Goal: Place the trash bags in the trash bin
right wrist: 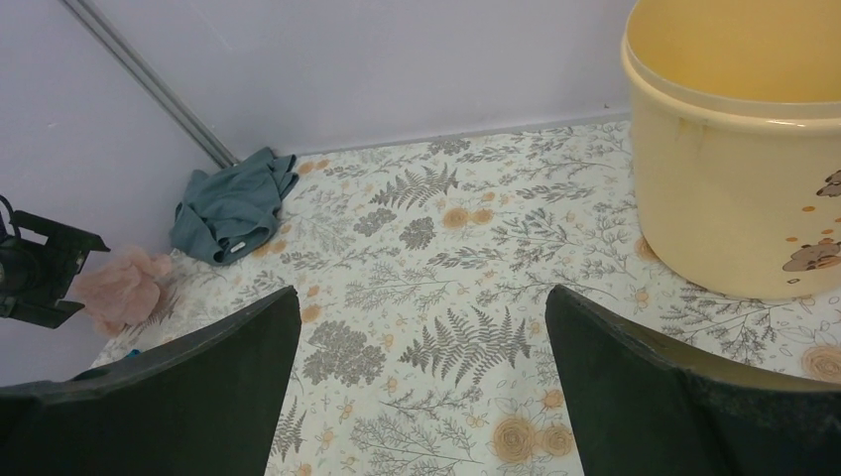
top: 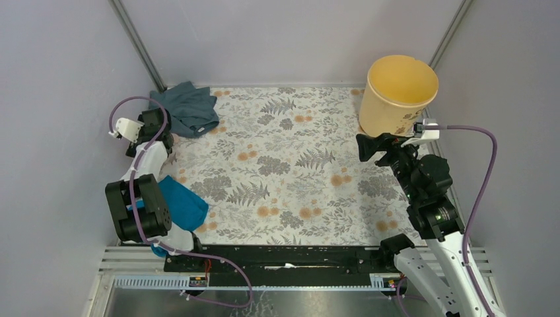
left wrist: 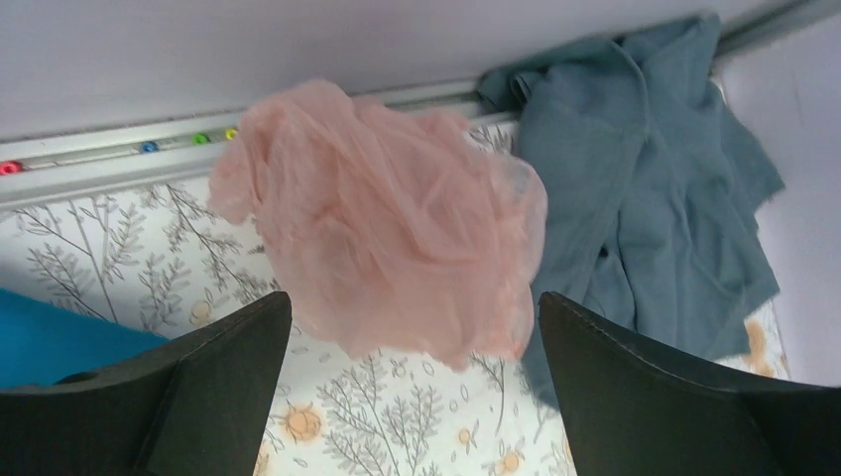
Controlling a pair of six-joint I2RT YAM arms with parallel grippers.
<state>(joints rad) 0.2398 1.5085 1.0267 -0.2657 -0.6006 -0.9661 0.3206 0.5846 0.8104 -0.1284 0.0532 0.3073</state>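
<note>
The trash bag (left wrist: 387, 228) is a crumpled pale pink film lying on the patterned mat by the left wall rail. It also shows as a small lump far left in the right wrist view (right wrist: 124, 288). My left gripper (left wrist: 415, 302) hangs open just above it, with the bag's lower edge between the two fingertips and neither touching it. In the top view the left gripper (top: 153, 129) covers the bag. The trash bin (top: 398, 92) is a yellow-orange bucket standing upright at the back right (right wrist: 734, 178). My right gripper (right wrist: 421, 297) (top: 370, 146) is open over bare mat, just left of the bin.
A grey-blue cloth (top: 188, 109) lies bunched in the back left corner, right beside the bag (left wrist: 645, 198). A teal cloth (top: 181, 201) lies at the near left under the left arm. Walls close in on three sides.
</note>
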